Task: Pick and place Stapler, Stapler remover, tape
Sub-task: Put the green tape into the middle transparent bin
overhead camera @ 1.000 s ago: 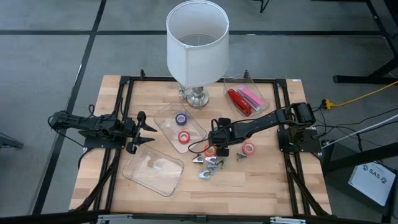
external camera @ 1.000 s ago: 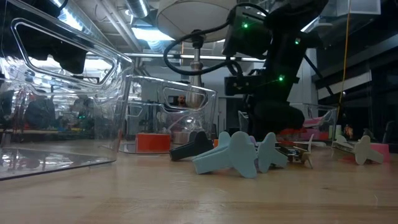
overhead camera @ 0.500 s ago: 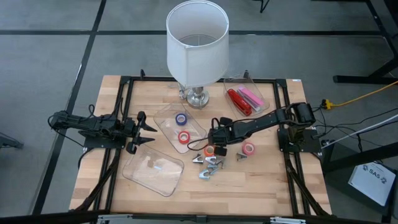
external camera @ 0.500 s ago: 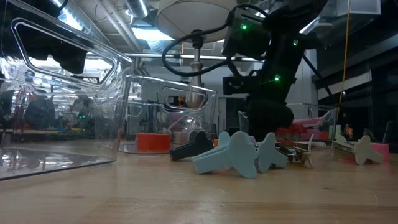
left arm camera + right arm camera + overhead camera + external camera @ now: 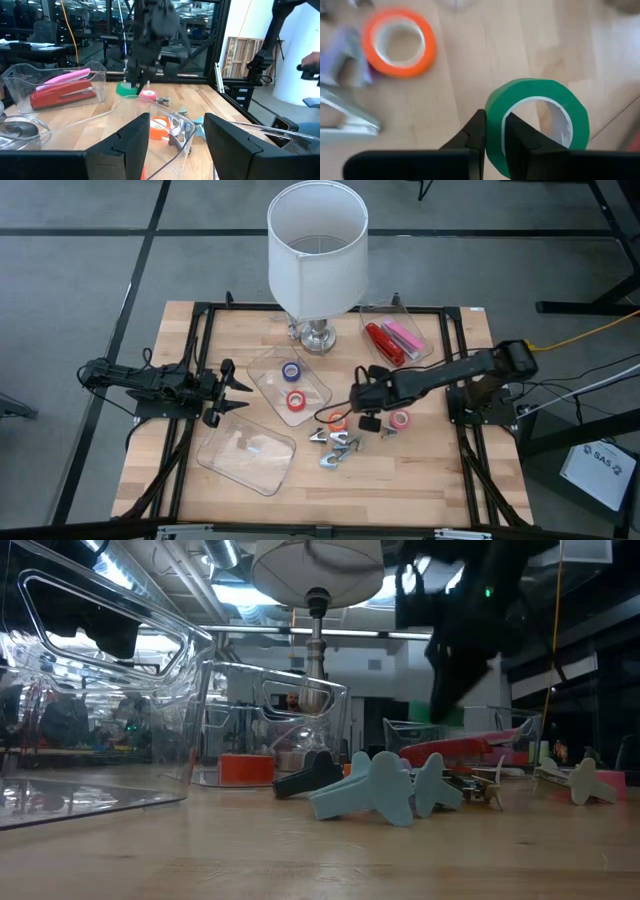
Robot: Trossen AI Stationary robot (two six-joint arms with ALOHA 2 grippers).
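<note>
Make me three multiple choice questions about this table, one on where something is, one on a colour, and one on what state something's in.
1. Where is the red stapler?
A. In the clear tray near the lamp
B. On the floor
C. In the left gripper

2. What colour is the tape roll in the right gripper?
A. Blue
B. Green
C. Orange

3. How do the left gripper jaws stand?
A. Shut on a staple remover
B. Shut on the lamp stem
C. Open, holding nothing

Answers:
1. A: the high view shows the stapler beside a pink one inside the clear tray right of the lamp base.
2. B: the right wrist view shows the jaws pinching the wall of the green tape roll, with the orange tape roll lying on the table.
3. C: the left wrist view shows its fingers apart with nothing between them.
</note>
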